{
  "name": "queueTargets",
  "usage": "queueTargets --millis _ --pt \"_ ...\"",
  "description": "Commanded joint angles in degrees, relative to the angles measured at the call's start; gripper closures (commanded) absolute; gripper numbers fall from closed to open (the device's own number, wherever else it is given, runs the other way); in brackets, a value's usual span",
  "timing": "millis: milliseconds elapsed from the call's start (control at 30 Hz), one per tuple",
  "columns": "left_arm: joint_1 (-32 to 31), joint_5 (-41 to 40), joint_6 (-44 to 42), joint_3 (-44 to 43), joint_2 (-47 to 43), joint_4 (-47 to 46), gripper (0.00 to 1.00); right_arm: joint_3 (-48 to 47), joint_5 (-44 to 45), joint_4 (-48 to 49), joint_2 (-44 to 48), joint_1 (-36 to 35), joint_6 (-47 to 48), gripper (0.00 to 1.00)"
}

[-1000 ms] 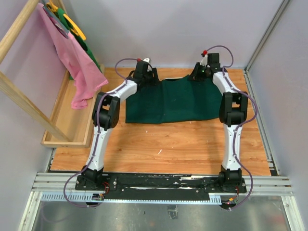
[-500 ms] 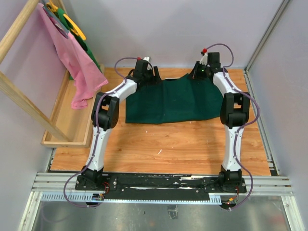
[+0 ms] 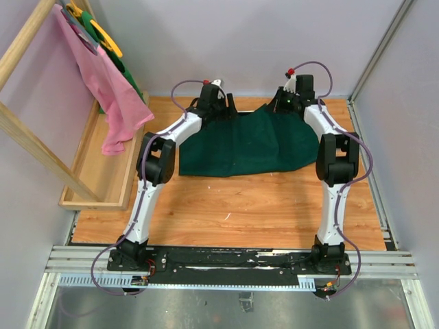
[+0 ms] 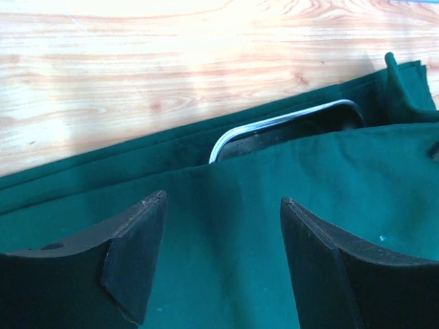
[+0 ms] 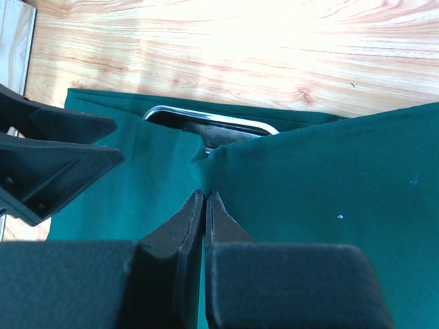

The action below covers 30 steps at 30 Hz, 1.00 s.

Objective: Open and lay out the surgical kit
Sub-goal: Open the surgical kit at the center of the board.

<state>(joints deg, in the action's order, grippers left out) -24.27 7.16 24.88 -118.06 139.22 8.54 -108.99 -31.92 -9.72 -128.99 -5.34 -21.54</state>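
Observation:
The dark green cloth wrap (image 3: 240, 144) lies across the back of the wooden table. My left gripper (image 3: 226, 108) is open above its far left part; in the left wrist view (image 4: 219, 202) its fingers hover over the cloth (image 4: 274, 226), and the rim of the steel tray (image 4: 274, 125) peeks out under the cloth's far edge. My right gripper (image 3: 280, 104) is shut on a fold of the cloth at its far right; in the right wrist view (image 5: 206, 195) the tips pinch the cloth (image 5: 329, 185) and the tray rim (image 5: 206, 116) shows beyond. Clamps, tweezers, packet and gauze are hidden.
A wooden side tray (image 3: 96, 171) stands at the left, with a wooden rack above it holding a pink cloth (image 3: 103, 82) and green and yellow items. Grey walls close in at the back and right. Bare wooden tabletop (image 3: 240, 205) lies in front of the cloth.
My left gripper has moved to the right along the cloth's far edge, towards my right gripper. The cloth's far edge has bunched up slightly between them. My right gripper has risen a little, lifting the cloth's edge.

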Motion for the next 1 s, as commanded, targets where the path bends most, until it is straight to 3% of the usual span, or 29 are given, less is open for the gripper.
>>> queueTargets --millis 0,300,400,600,800,967 --pt "-0.5 -1.7 -0.2 -1.7 2.4 1.8 0.29 1.9 -2.4 3.8 4.0 -1.0 -0.1 0.99" --pt "-0.5 -2.2 -0.5 -1.8 3.1 2.2 0.31 4.1 -4.3 6.8 5.7 -1.0 -1.2 0.99" --pt "-0.6 -2.1 -0.4 -1.3 2.8 2.0 0.36 4.4 -4.5 6.7 6.3 -1.0 -1.1 0.99" --pt "-0.8 -0.9 -0.4 -1.1 2.2 1.3 0.55 6.0 -5.4 8.0 8.0 -1.0 -1.3 0.99" --pt "-1.1 -0.8 -0.4 -1.5 2.1 1.9 0.87 7.0 -6.0 8.7 9.2 -1.0 -1.7 0.99" --pt "-1.1 -2.1 -0.3 0.8 -0.8 1.9 0.99 7.7 -6.1 8.6 9.7 -1.0 -1.7 0.99"
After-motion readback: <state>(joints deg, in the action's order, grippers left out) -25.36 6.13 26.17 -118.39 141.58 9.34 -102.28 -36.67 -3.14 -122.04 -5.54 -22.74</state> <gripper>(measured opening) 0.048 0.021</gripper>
